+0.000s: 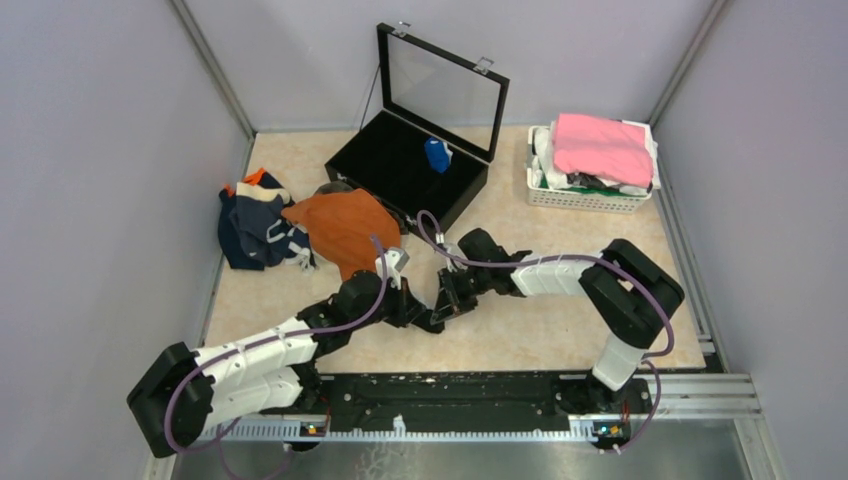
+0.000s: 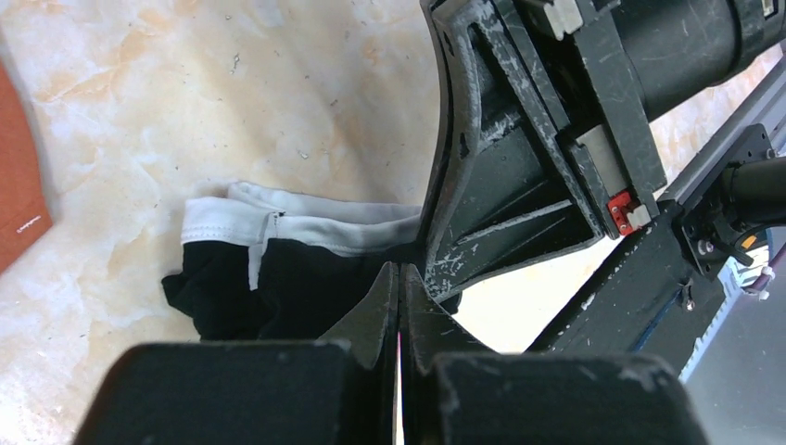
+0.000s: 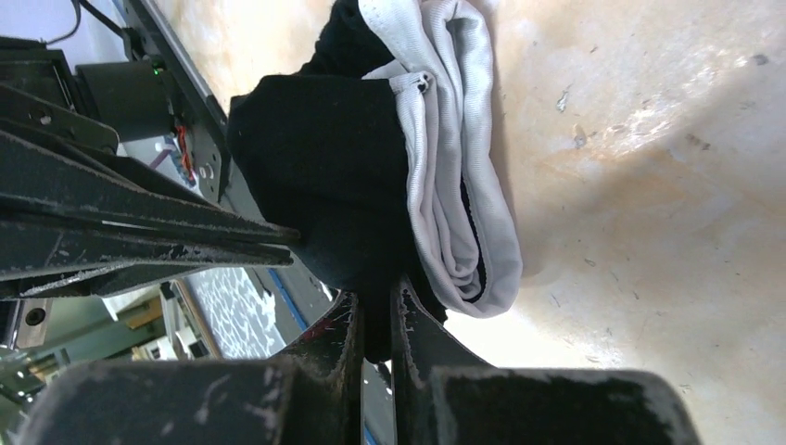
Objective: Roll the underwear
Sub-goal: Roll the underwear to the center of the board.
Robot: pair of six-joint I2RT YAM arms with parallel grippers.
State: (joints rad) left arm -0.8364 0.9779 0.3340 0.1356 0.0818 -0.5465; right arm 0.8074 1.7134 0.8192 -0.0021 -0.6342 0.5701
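My right gripper is pinched almost closed on a fold of the black brief just ahead of its tips. My left gripper is fully closed, its tips against the same cloth; hold unconfirmed. The fabric looks light and limp, so grip the firmer white waistband.
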